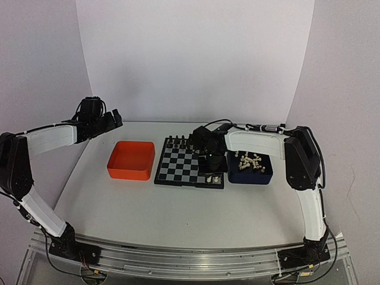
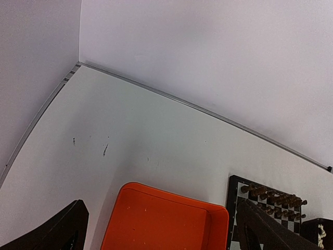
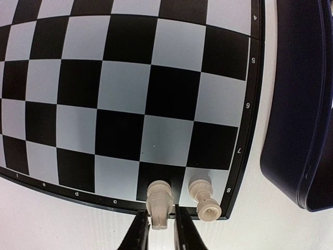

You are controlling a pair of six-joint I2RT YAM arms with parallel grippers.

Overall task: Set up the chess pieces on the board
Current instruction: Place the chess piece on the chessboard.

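Now: a white piece being set at the board's bottom edge

Right tool (image 3: 160,232), at the bottom centre of the wrist view, straddles the top of a cream-white chess piece (image 3: 158,200). Its two fingers stand only narrowly apart, close against the piece on either side. Whether they pinch it or have let go cannot be told. The piece appears to stand upright on a black square in the bottom row of the board (image 3: 125,88), second from the lower right corner. A second white piece (image 3: 204,200) stands on the corner square just beside it, apart from the fingers.

The step in hand is judged to be the placing of this piece, and only these two white pieces show on the board. The next move calls for the fingers to spread fully and rise straight off, so that neither piece is tipped. A reach should follow to the dark blue tray (image 1: 264,175), right of the board in the overhead view, where the remaining chess pieces (image 1: 249,160) lie heaped.

The corner piece sits near the right-hand finger, and the tray wall runs close along the board's right edge. Black pieces (image 1: 178,141) line the board's top edge, well apart. Left tool (image 1: 110,122), at upper left, is spread wide and empty above the table (image 1: 178,219), beyond the orange tray (image 1: 130,159).
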